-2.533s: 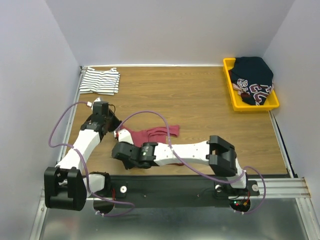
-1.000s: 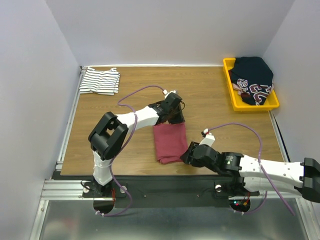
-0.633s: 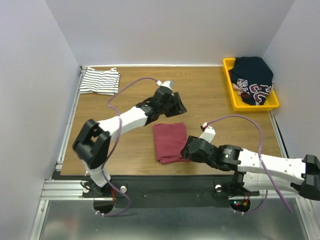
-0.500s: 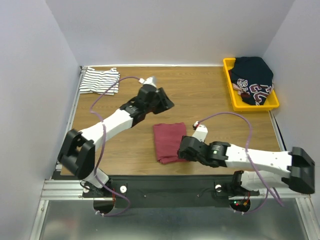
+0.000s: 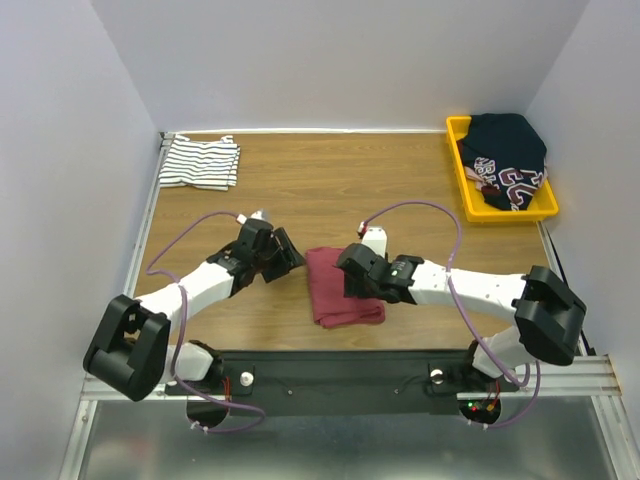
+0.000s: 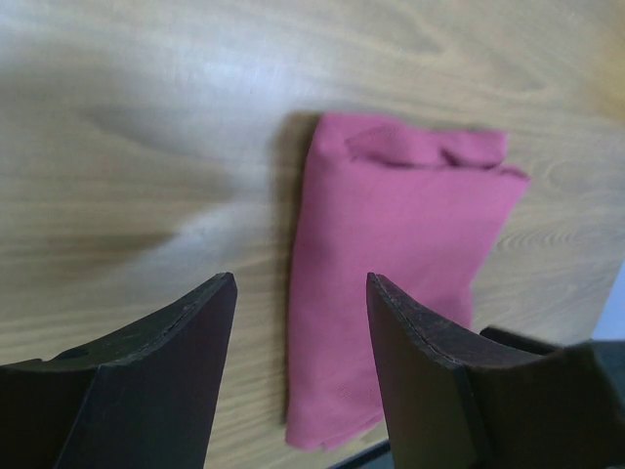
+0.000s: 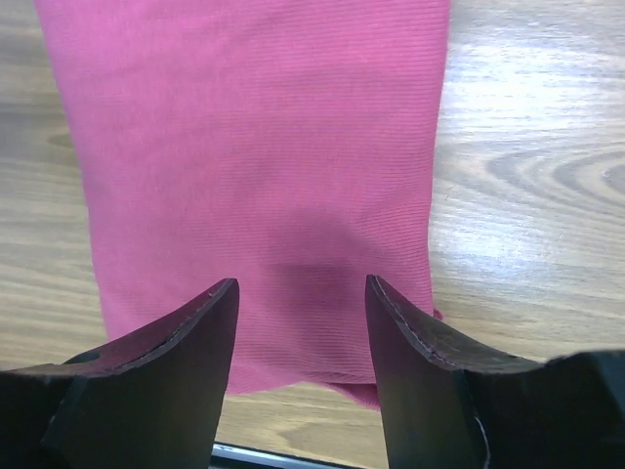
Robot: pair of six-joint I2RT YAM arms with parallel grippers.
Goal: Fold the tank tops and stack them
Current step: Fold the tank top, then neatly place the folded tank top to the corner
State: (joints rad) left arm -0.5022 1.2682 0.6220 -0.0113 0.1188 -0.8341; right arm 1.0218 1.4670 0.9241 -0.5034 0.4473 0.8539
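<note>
Maroon tank top (image 5: 343, 290) is lying lengthwise near-to-far; yellow bin (image 5: 459, 172) is holding dark clothes (image 5: 508, 155); left tool (image 6: 300, 293) and right tool (image 7: 301, 293) are gaping empty.

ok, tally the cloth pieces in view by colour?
Maroon red tank top: 1
White striped tank top: 1
Dark navy garment, in the yellow bin: 1
Total: 3
</note>
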